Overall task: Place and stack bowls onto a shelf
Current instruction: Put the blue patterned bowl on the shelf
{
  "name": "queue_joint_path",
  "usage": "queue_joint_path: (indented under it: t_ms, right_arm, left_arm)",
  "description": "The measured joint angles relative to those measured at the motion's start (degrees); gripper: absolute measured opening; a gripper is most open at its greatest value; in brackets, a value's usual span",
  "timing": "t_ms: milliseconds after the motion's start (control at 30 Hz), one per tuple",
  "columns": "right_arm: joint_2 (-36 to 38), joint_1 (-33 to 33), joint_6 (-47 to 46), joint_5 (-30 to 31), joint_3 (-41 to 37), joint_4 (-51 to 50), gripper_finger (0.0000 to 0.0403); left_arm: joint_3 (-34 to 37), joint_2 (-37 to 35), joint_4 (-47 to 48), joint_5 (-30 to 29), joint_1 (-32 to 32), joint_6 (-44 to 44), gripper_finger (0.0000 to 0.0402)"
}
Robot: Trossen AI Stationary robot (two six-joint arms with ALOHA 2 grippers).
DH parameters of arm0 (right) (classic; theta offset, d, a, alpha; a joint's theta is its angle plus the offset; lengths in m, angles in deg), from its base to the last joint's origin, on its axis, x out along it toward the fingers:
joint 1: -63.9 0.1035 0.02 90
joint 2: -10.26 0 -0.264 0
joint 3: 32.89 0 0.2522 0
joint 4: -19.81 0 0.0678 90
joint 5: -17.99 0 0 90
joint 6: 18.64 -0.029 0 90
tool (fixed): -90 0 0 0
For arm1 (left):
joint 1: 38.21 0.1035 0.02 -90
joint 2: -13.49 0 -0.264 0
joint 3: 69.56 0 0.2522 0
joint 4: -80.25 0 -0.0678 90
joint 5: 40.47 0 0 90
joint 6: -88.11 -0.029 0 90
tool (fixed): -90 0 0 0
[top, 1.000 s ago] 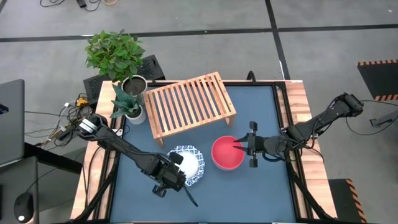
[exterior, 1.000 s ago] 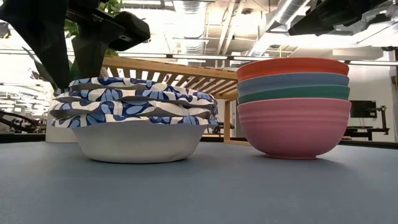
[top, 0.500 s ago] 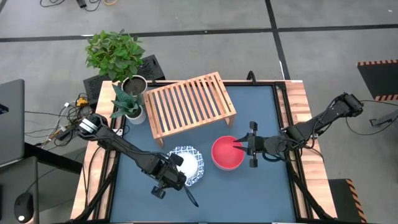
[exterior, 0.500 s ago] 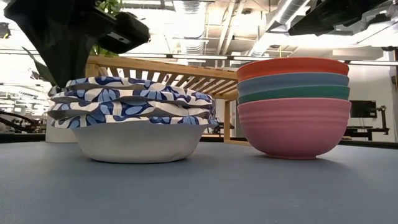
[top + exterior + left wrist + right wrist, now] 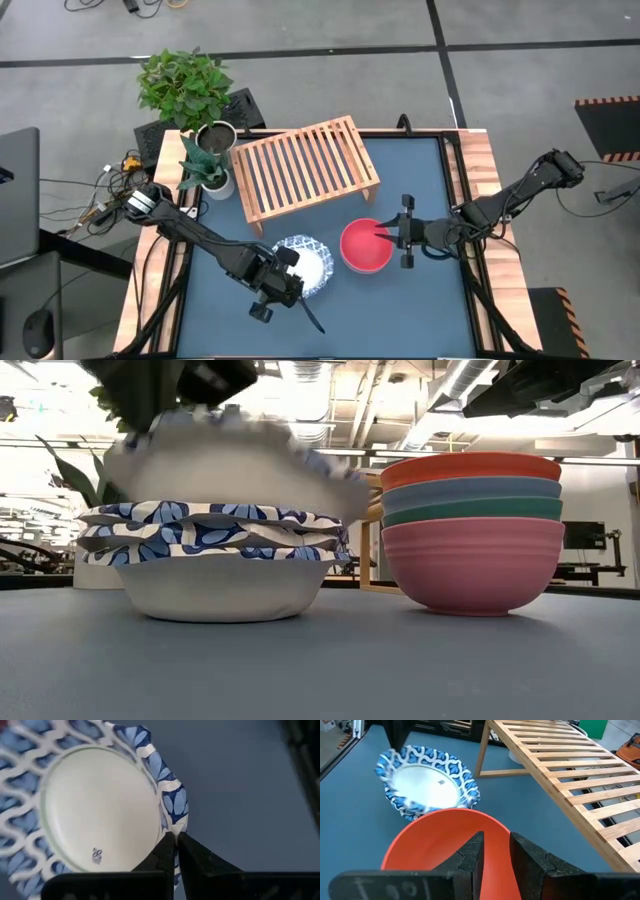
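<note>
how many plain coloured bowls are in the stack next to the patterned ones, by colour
red bowl: 1
blue bowl: 1
teal-green bowl: 1
pink bowl: 1
total: 4

Two potted plants (image 5: 200, 130) at table corner; laptop (image 5: 18, 195) on separate desk to the left.
</note>
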Motion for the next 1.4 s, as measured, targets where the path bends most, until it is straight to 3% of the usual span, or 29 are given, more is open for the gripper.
queue_joint_path:
  t_ms: [533, 700, 867, 1033, 1400]
  right_arm:
    - [0.0, 0.0, 0.1, 0.1, 0.0, 0.0, 0.0118]
    - [0.0, 0.0, 0.1, 0.1, 0.0, 0.0, 0.0118]
    - [0.0, 0.0, 0.1, 0.1, 0.0, 0.0, 0.0118]
    - [0.0, 0.0, 0.1, 0.1, 0.0, 0.0, 0.0118]
    - [0.0, -0.8, -0.1, 0.3, 0.0, 0.1, 0.0118]
  left_arm:
    - [-22.6, 0.0, 14.1, -1.1, -1.0, 2.9, 0.0000]
    - [-28.5, -0.1, 23.2, -7.4, -1.3, 2.1, 0.0000]
    - [-31.0, -0.1, 34.3, -18.1, -0.8, -1.2, 0.0000]
    - [-31.2, -0.4, 41.9, -25.2, 3.2, 0.4, 0.0000]
    - [-30.5, -6.4, 41.5, -22.8, 18.5, -4.7, 0.0000]
